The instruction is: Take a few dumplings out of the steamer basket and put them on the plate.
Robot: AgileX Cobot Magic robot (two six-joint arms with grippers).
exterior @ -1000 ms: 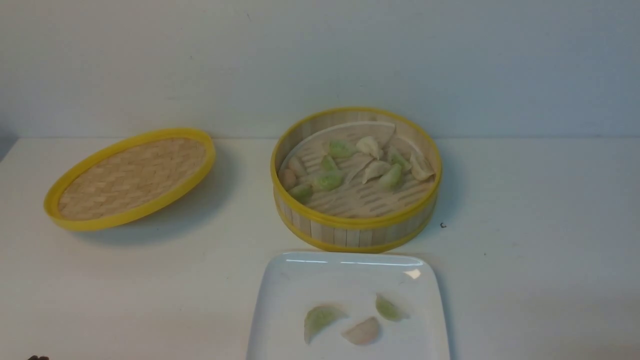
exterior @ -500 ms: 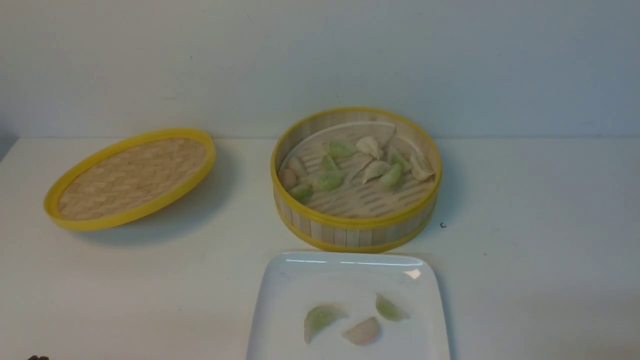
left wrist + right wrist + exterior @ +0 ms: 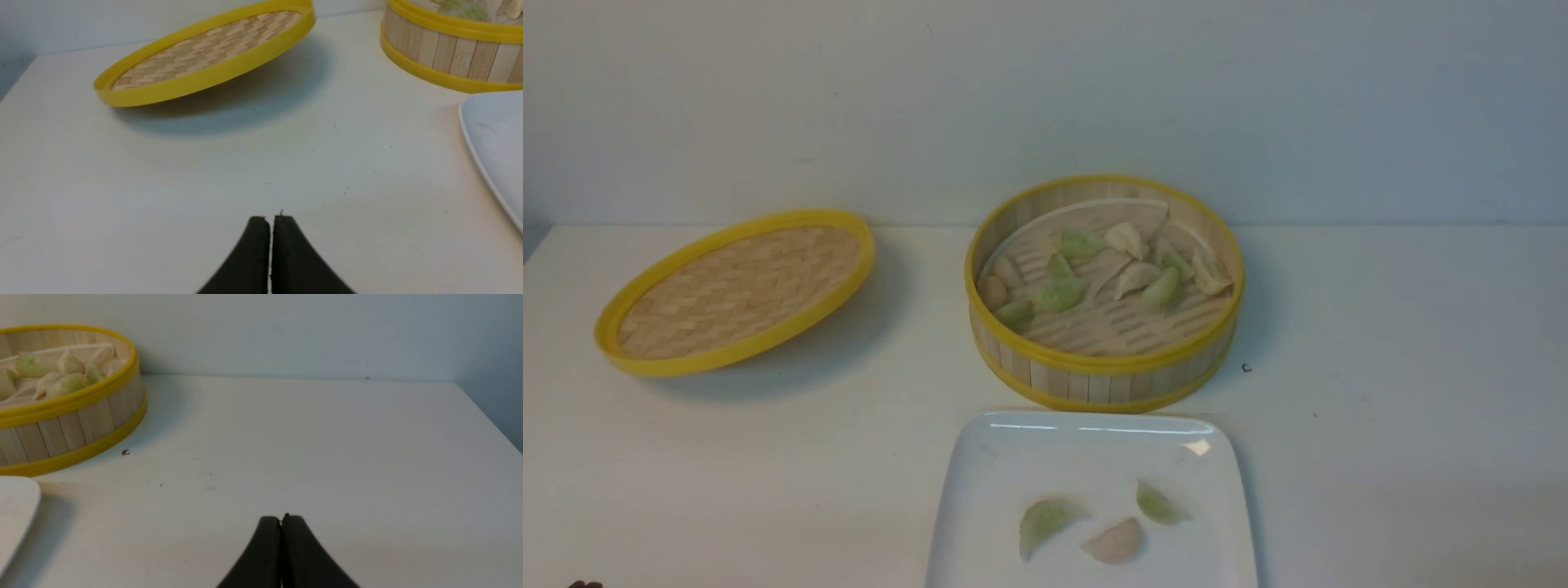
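The steamer basket [image 3: 1104, 377] stands at the table's middle back with several green and cream dumplings [image 3: 1137, 278] inside. The white square plate [image 3: 1086, 449] lies in front of it and holds three dumplings: two green [image 3: 1045, 519] [image 3: 1156, 503] and one pinkish [image 3: 1114, 541]. My left gripper [image 3: 271, 218] is shut and empty, low over bare table left of the plate [image 3: 494, 143]. My right gripper [image 3: 281, 518] is shut and empty over bare table right of the basket [image 3: 69, 428]. Neither arm shows in the front view beyond a dark speck at the bottom left corner.
The flat woven yellow-rimmed lid [image 3: 737, 287] rests tilted at the back left, also in the left wrist view [image 3: 208, 53]. A wall stands right behind the table. A small dark speck [image 3: 1245, 368] lies right of the basket. The table's right edge shows in the right wrist view.
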